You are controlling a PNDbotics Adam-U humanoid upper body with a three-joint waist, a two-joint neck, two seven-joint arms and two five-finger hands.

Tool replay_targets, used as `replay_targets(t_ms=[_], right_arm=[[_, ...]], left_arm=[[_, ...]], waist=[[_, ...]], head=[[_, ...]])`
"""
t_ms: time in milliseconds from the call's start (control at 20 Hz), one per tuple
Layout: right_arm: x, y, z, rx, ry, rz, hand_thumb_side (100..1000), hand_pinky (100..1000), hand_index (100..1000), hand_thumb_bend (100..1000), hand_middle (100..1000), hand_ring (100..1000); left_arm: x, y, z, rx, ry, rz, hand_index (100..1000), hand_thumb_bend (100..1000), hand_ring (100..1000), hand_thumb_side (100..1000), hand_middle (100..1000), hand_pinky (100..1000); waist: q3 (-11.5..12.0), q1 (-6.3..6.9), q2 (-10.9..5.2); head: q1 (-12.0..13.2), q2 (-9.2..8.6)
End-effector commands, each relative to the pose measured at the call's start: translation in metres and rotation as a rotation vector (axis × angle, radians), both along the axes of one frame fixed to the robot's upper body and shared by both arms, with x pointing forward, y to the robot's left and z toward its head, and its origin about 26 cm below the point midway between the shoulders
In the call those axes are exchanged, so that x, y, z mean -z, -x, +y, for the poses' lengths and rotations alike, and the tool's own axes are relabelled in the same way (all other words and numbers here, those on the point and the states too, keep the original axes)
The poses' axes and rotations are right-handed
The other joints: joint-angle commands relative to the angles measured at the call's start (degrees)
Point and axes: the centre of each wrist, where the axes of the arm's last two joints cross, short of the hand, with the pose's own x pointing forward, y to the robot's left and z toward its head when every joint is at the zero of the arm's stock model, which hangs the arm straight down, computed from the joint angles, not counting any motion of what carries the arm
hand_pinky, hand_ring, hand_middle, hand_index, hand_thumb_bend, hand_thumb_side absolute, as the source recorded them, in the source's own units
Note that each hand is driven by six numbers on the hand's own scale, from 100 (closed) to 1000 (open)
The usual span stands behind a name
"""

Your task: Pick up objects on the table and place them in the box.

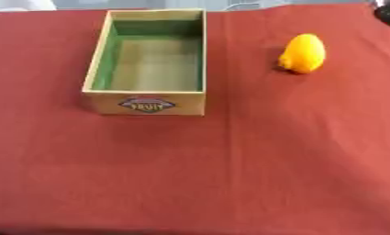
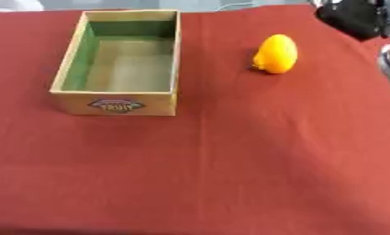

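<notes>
So from where I'm looking down, the box (image 1: 147, 103) sits on the counter (image 1: 230, 174), open side up, toward the far left part of it. Nothing's lying in the box. The only loose thing is a rounded fruit (image 1: 303, 53), off to the right of the box and well apart from it, about level with the box's middle. My right arm (image 2: 354, 18) pokes in at the far right corner, beyond the fruit, not touching it.

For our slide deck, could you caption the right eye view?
Empty open box and orange fruit apart on red cloth; right arm at the corner.
</notes>
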Motion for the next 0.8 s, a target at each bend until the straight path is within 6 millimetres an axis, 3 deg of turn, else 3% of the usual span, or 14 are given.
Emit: replay_targets(t_ms=[50,350,700,800], right_arm=[[-0.011,-0.005,-0.019,0.115,0.15,0.033,974,865,991,100,879,908],[-0.005,-0.03,-0.024,0.182,0.272,0.119,1000,893,1000,105,913,941],[0.003,-0.06,-0.014,0.204,0.363,0.206,977,912,1000,259,902,959],[0.008,-0.069,-0.012,0.22,0.39,0.24,942,920,1000,343,911,970]], left_arm=[[-0.011,0.004,-0.001,0.009,-0.029,-0.035,856,151,648,939,716,608],[-0.012,0.003,-0.002,0.019,-0.034,-0.033,856,153,648,940,717,608],[-0.011,0.003,-0.002,0.022,-0.038,-0.029,856,148,648,940,717,608],[-0.012,0.003,-0.003,0.022,-0.039,-0.029,856,149,648,940,717,609]], waist=[[0.37,-0.04,-1.3],[0.61,0.02,-1.52],[0.68,0.13,-1.87],[0.66,0.15,-1.94]], head=[[-1.1,0.22],[-1.72,0.05],[-2.1,-0.44],[-2.07,-0.51]])
